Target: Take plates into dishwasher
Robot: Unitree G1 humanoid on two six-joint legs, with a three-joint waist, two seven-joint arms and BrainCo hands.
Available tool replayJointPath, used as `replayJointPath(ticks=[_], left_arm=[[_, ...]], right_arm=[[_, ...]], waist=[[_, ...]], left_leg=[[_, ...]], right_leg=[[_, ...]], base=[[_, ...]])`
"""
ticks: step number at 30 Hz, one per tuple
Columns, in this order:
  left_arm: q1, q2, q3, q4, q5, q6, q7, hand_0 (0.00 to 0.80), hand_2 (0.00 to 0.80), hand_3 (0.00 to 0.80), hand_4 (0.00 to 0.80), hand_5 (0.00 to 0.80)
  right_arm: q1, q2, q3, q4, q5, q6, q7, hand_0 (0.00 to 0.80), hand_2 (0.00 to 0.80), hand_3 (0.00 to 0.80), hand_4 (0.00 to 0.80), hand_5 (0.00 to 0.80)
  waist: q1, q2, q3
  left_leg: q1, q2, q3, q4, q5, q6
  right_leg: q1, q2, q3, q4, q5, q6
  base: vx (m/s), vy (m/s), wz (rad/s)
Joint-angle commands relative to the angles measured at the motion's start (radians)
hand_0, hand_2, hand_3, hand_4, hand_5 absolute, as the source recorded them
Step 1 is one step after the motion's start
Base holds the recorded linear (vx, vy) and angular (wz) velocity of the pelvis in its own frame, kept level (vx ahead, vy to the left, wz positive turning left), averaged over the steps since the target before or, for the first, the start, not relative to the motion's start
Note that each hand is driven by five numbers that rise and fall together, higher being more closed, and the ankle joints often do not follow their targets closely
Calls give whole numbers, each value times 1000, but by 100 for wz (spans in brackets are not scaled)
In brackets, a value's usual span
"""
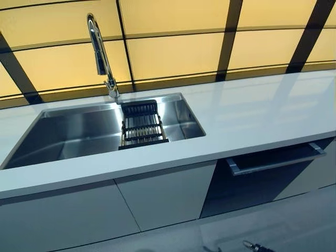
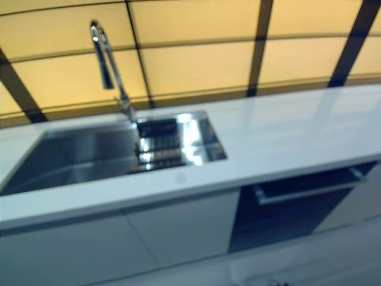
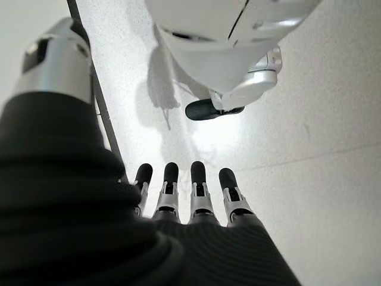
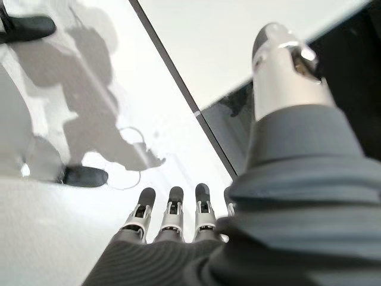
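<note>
No plate shows in any view. The dishwasher (image 1: 257, 181) is the dark-fronted unit under the white counter at the right, with a silver bar handle (image 1: 275, 159) along its top edge. A dark dish rack (image 1: 140, 126) stands in the right part of the steel sink (image 1: 73, 134); I see nothing in it. My left hand (image 3: 178, 199) hangs over the pale floor with straight fingers and holds nothing. My right hand (image 4: 172, 217) also hangs low by the cabinet fronts, fingers straight and empty. My right fingertips just show at the bottom edge of the left eye view; my left hand shows in neither eye view.
A tall chrome tap (image 1: 101, 55) rises behind the sink. The white counter (image 1: 252, 113) runs to the right. White cabinet doors (image 1: 163, 197) sit below the sink, left of the dishwasher. Yellow wall panels with dark bars stand behind.
</note>
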Motion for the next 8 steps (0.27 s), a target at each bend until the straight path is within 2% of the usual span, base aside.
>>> replayJointPath(ticks=[1, 8], left_arm=[[-37, -5, 69, 50, 43, 23, -22, 0, 0, 0, 0, 0], [-12, -19, 78, 42, 23, -2, -14, 0, 0, 0, 0, 0]], right_arm=[[-38, 43, -22, 55, 48, -56, -21, 0, 0, 0, 0, 0], [-24, 75, -5, 35, 53, -75, -27, 0, 0, 0, 0, 0]], waist=[[-2, -32, 41], [-1, -31, 41]], left_leg=[[-41, -33, 36, -94, 93, -26], [-28, -33, 39, -94, 81, -22]], right_leg=[[74, 11, -21, -8, -22, 13], [85, 8, -19, -11, -24, 19]], base=[[0, 0, 0], [4, 5, 2]])
